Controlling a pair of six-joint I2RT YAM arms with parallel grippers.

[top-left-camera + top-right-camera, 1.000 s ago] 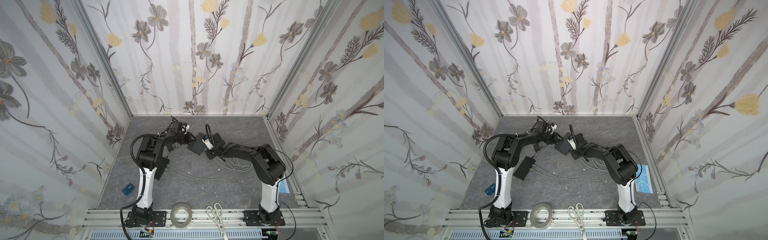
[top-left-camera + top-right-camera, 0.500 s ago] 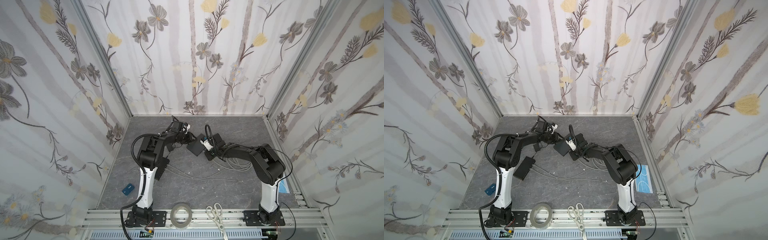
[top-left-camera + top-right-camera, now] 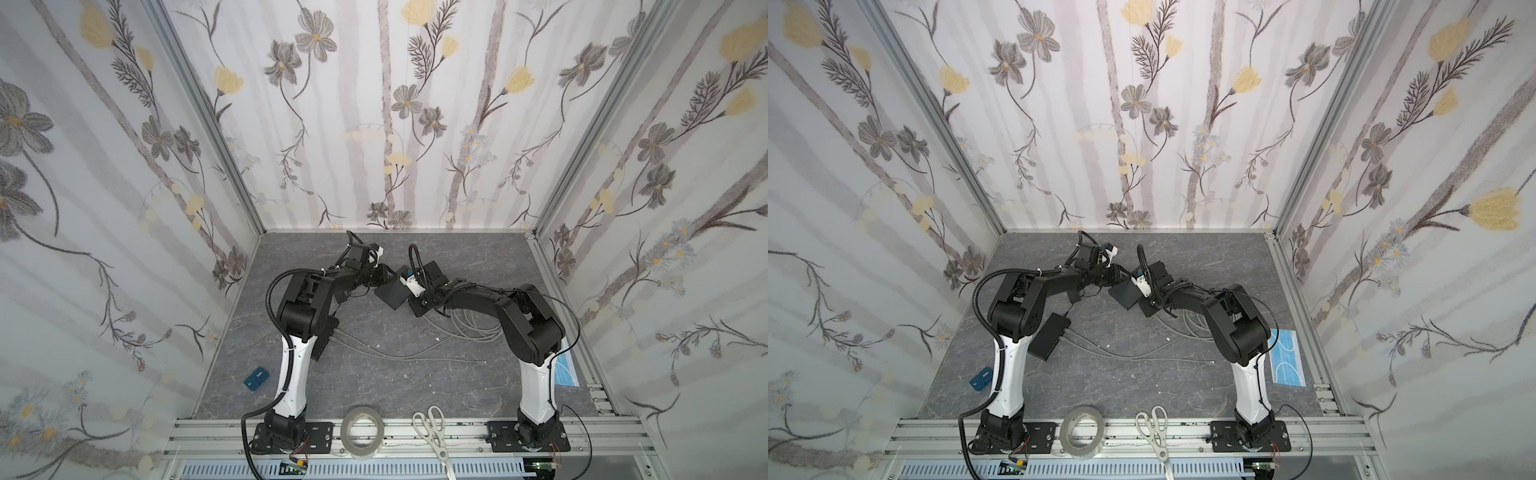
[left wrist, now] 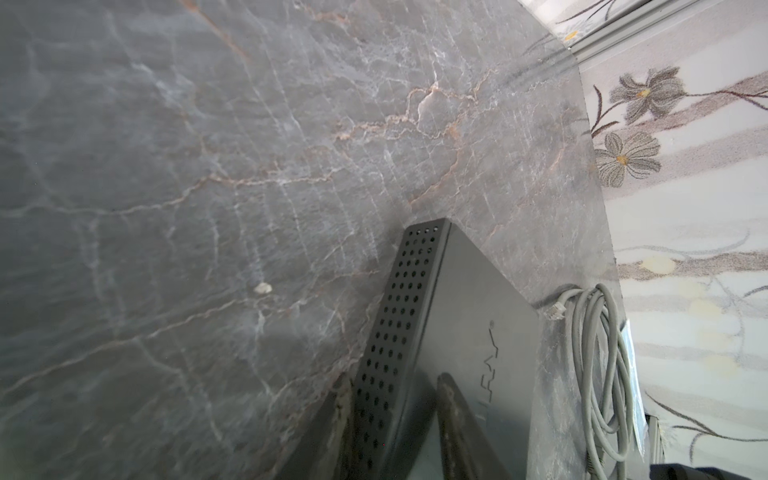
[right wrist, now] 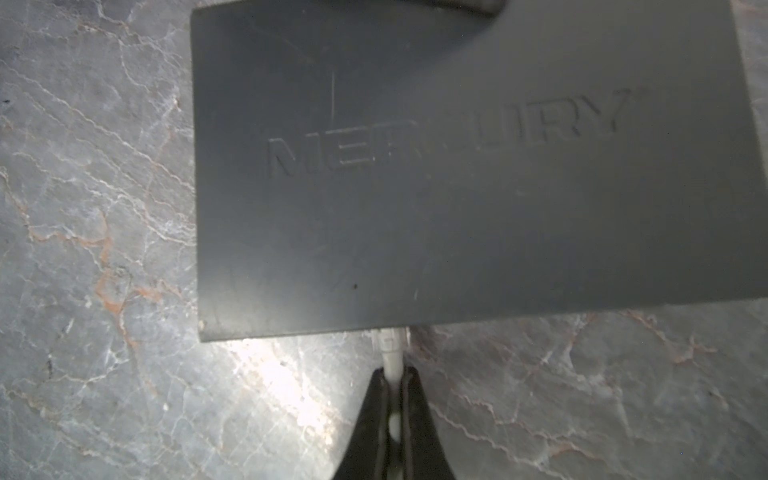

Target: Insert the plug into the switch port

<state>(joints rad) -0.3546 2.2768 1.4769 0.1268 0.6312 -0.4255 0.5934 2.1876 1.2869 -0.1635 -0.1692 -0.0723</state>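
The black switch [image 5: 457, 166], embossed MERCURY, is held off the table by my left gripper [image 4: 395, 390], which is shut across its perforated end; the same switch [image 3: 392, 293] shows between the two arms in both top views. My right gripper [image 5: 394, 374] is shut on the grey cable [image 5: 392, 359] just behind the clear plug [image 5: 390, 336]. The plug's tip meets the switch's near edge. The port face is hidden, so I cannot tell how deep the plug sits. In a top view the right gripper [image 3: 406, 296] is tight against the switch.
A second black switch [image 3: 1050, 336] lies by the left arm with cables in it. A coil of grey cable [image 3: 469, 320] lies under the right arm, and a loose plug [image 4: 555, 311] beside it. At the front are a blue box [image 3: 256, 378], tape roll [image 3: 362, 430], scissors [image 3: 432, 432] and face mask [image 3: 1285, 357].
My right gripper has edged slightly toward the switch with the cable in it. The left gripper has also edged slightly toward the right one, and the switch has turned a little.
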